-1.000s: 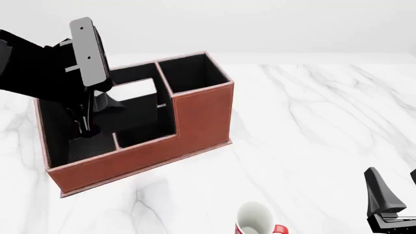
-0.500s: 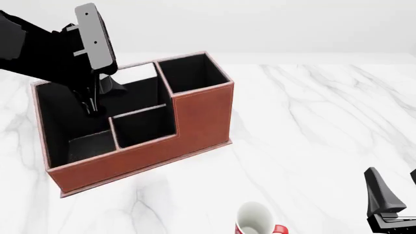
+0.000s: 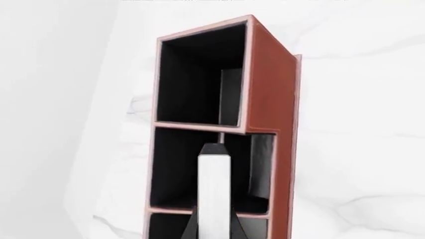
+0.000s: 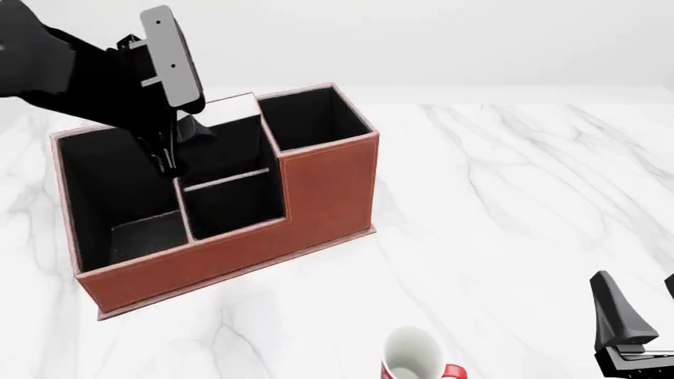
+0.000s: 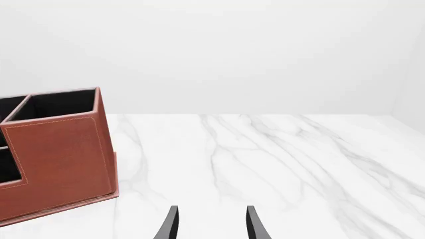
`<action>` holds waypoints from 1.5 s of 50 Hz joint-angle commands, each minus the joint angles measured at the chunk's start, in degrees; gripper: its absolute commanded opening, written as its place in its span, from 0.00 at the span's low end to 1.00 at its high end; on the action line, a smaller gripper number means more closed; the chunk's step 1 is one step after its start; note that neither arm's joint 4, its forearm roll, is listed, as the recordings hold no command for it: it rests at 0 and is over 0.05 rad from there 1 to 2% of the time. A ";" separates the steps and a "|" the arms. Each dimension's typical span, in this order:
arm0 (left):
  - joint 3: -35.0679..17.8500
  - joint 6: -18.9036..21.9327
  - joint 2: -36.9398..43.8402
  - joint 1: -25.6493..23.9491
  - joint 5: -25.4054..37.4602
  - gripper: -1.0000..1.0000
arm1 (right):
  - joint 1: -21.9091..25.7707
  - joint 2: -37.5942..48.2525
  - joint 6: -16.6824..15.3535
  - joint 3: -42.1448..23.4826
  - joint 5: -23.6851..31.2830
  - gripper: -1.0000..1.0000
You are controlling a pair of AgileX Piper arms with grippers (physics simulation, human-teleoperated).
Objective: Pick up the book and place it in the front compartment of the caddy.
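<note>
The reddish-brown caddy (image 4: 211, 253) stands at the left of the table, its low cells towards me and its tall cell at the back right. My left gripper (image 4: 166, 162) hangs over its middle, shut on the book (image 4: 232, 106). The book's white page edges face up, and its black cover blends into the black lining below. In the left wrist view the book (image 3: 214, 194) is a white strip between the black fingers (image 3: 189, 230), above the caddy's (image 3: 282, 124) middle cells. My right gripper (image 4: 642, 304) is open and empty at the near right, also visible in its own wrist view (image 5: 212, 224).
A red-and-white mug (image 4: 411, 355) stands at the near table edge, between the caddy and the right gripper. A dull grey patch (image 4: 147, 229) shows low in the front-left cell. The right wrist view shows the caddy (image 5: 59, 159) at the left over white marble.
The left gripper has risen out of the caddy with the book, and has shifted slightly right and back. The divider between the middle cells is now uncovered. The right arm has not moved.
</note>
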 commanded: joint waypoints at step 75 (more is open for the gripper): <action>8.14 9.62 5.69 6.62 -20.01 0.00 | -0.01 -0.19 0.03 0.02 0.17 1.00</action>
